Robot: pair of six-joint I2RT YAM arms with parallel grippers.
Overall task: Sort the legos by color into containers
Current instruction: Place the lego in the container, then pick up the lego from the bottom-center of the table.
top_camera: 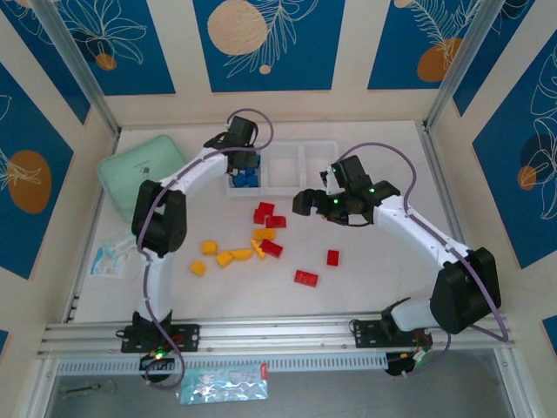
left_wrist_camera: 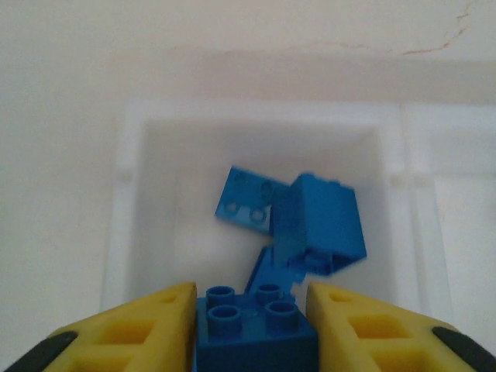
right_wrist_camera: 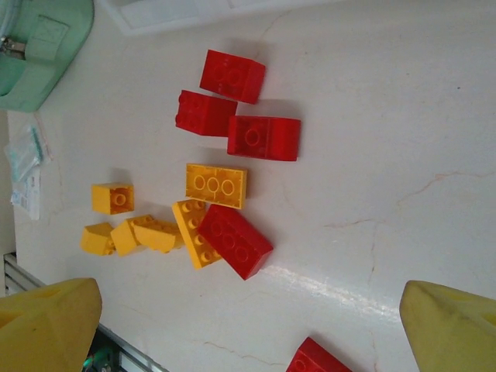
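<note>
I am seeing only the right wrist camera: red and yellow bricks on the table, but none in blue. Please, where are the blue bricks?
Observer: Several blue bricks lie in the leftmost compartment of the white tray.
Operator: Is the left arm busy there?
Observer: Yes. The left end effector hangs over that compartment with one more blue brick between its fingers.
Operator: At my bottom edge I see one red corner. Are there more red ones down there?
Observer: Two single red bricks lie apart from the main group, nearer the arm bases.
</note>
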